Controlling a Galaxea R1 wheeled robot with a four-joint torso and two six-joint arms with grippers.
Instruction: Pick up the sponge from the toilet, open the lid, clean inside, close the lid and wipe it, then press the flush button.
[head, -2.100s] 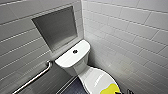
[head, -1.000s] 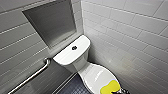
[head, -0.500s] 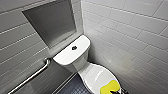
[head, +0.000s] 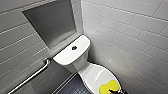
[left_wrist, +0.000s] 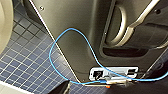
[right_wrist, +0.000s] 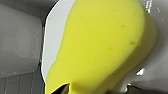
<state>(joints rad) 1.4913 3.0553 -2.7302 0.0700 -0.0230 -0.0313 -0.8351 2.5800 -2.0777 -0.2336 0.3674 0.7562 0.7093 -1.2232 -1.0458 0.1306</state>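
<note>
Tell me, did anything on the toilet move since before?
Hardly anything. The whole picture slid a little at first, so the camera moved, not the things. The sponge still lies on the closed lid in the same spot; nothing was grabbed or let go. The right gripper still sits right by the sponge. The toilet and the flush button are unchanged.

right gripper (head: 120, 91) low and forward, fingers (right_wrist: 62, 89) spread apart, left wrist beside chassis (left_wrist: 75, 37)

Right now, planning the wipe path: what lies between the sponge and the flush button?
In the head view, just bare white lid and tank cover between sponge and flush button.
</note>
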